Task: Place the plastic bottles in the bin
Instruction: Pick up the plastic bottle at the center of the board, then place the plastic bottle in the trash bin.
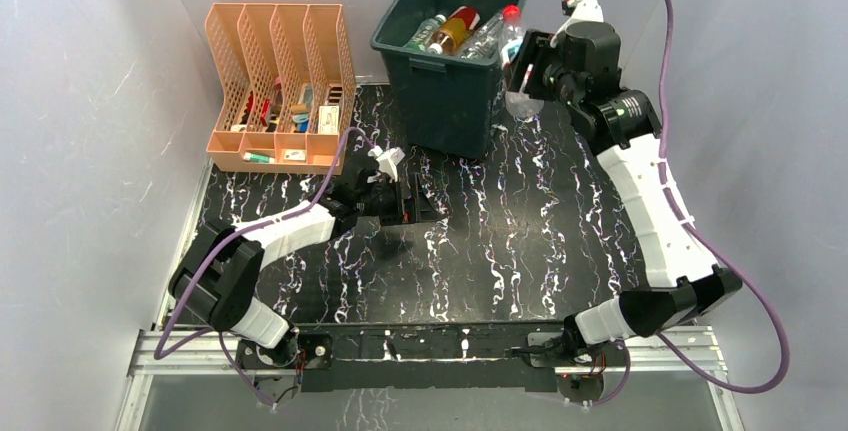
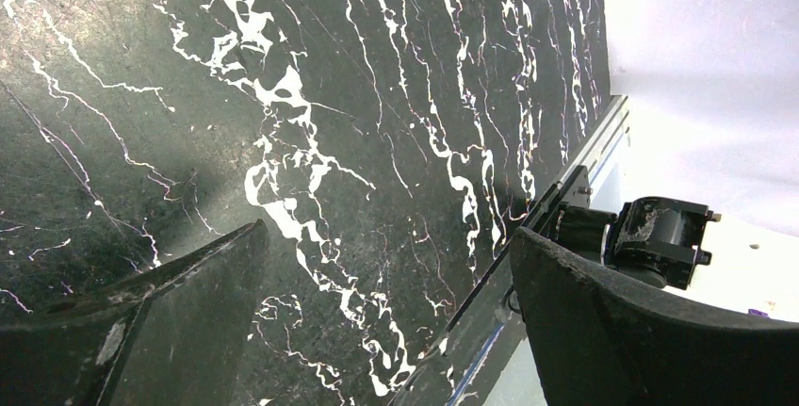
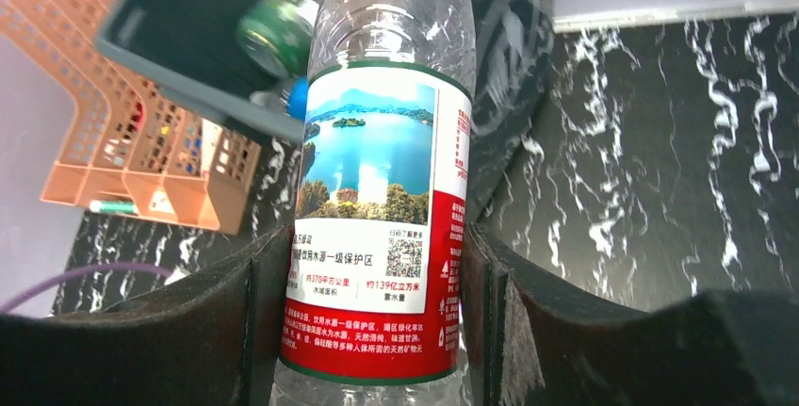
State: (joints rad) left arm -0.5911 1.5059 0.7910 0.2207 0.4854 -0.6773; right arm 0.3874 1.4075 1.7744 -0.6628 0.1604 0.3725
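Bottle (image 3: 377, 170) with a red-and-white lake label sits clamped across its middle in the right gripper (image 3: 377, 236), upright just beside the bin (image 1: 440, 101) at its right rim. Other bottles (image 1: 455, 29) lie inside it. The left gripper (image 2: 386, 236) hangs over the marbled table (image 1: 500, 241), jaws wide apart, holding nothing.

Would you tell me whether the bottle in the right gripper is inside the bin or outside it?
Outside: the right gripper holds the bottle beside the right wall of the bin, above the table.
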